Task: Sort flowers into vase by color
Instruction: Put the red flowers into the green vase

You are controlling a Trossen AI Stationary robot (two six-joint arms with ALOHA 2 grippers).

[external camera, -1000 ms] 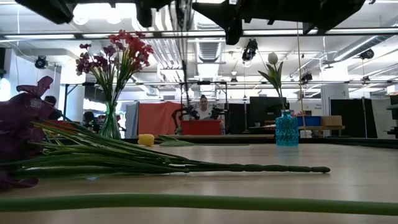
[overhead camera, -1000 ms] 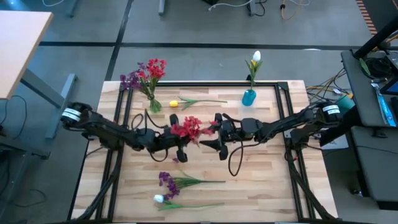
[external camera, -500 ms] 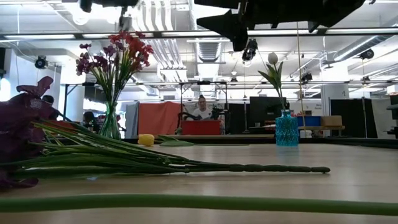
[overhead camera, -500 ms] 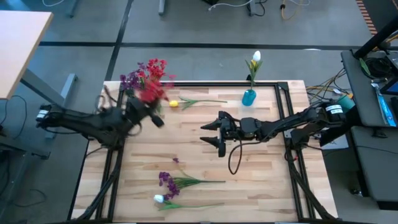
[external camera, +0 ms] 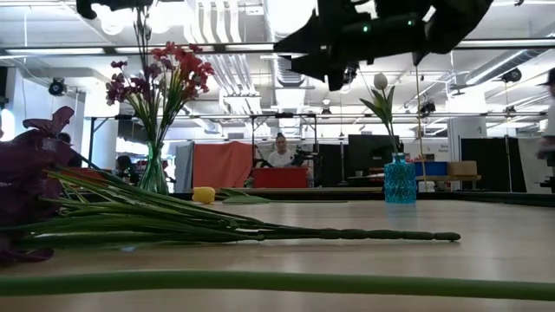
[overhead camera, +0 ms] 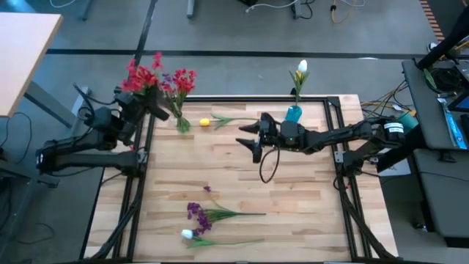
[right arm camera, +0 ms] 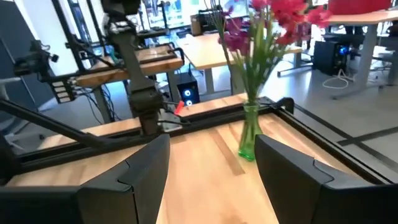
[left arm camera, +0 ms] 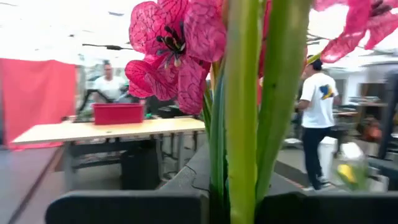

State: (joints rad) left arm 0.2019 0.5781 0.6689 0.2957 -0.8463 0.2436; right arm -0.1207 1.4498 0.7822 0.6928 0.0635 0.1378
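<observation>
My left gripper (overhead camera: 139, 105) is shut on a red flower (overhead camera: 142, 74) beyond the table's far left corner, beside the green glass vase (overhead camera: 181, 123) that holds red and purple flowers (overhead camera: 178, 81). My right gripper (overhead camera: 249, 137) hangs open above the middle of the table, holding nothing. Near it a blue vase (overhead camera: 293, 114) holds a white tulip (overhead camera: 302, 68). A yellow tulip (overhead camera: 205, 122) lies flat on the table by the green vase. A purple flower (overhead camera: 196, 213) and a white tulip (overhead camera: 187, 235) lie near the table's near edge. My left gripper pinches the red flower's green stems (left arm camera: 242, 180) between its two fingers (left arm camera: 124, 208), which lie across them. The stems stand up out of the hold with the red blooms (left arm camera: 171, 53) above. The flower is lifted clear of the table.
A black frame (overhead camera: 234, 97) runs round the wooden tabletop. A cable (overhead camera: 267, 172) loops under my right arm. There is bare wood between the two vases and the flowers at the near edge. Beyond the table, people (left arm camera: 317, 118) and desks (external camera: 282, 178) stand in the room.
My left gripper has carried the red flower up from the middle of the table toward the far left corner, past the green vase, and the flower now stands upright in that gripper. My right gripper, still open, has moved a little toward the far edge.
</observation>
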